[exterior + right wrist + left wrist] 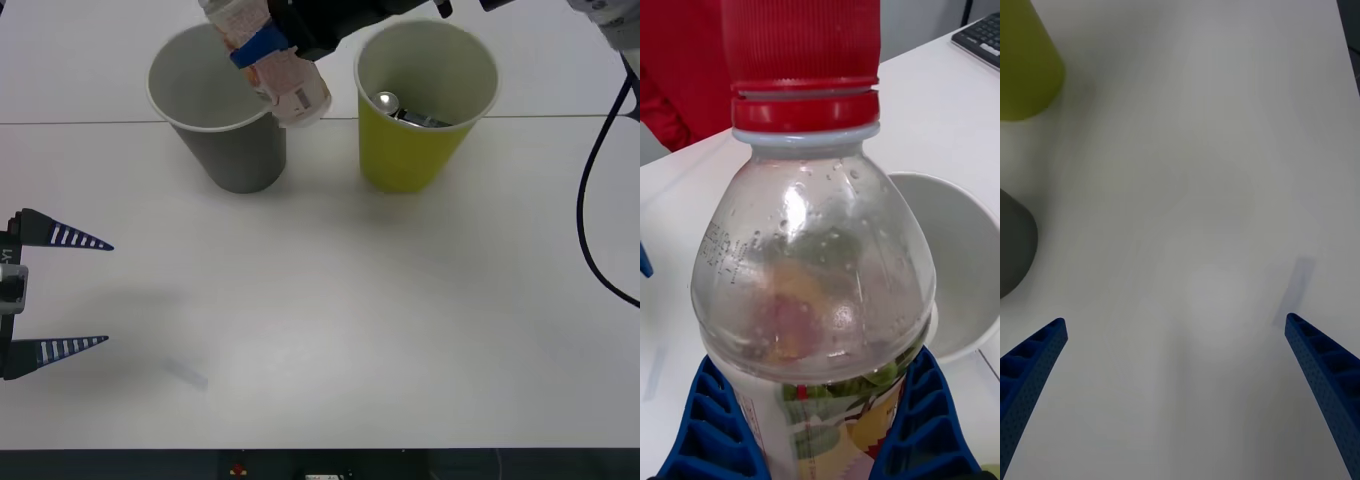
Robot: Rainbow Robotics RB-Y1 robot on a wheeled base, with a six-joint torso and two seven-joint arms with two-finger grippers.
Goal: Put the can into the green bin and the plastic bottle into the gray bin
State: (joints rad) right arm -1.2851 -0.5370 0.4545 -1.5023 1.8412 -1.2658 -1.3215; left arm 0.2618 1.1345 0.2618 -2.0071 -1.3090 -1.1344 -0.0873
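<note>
Above the gray bin (220, 105), the right gripper (262, 45) clamps the plastic bottle (275, 70) tilted over its rim; the can (405, 110) lies inside the green bin (420, 100). Beside them, the left gripper (60, 290) hangs open over bare table (350, 320). Seen from the right wrist, blue fingers (707, 427) squeeze the bottle's label.

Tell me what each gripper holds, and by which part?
The right gripper holds the plastic bottle by its labelled body; the left gripper holds nothing.

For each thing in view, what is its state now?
can: lying inside the green bin.
green bin: upright, holds the can.
plastic bottle: capped, held tilted over the gray bin's rim.
gray bin: upright.
right gripper: shut on the bottle.
left gripper: open, idle over the table.
</note>
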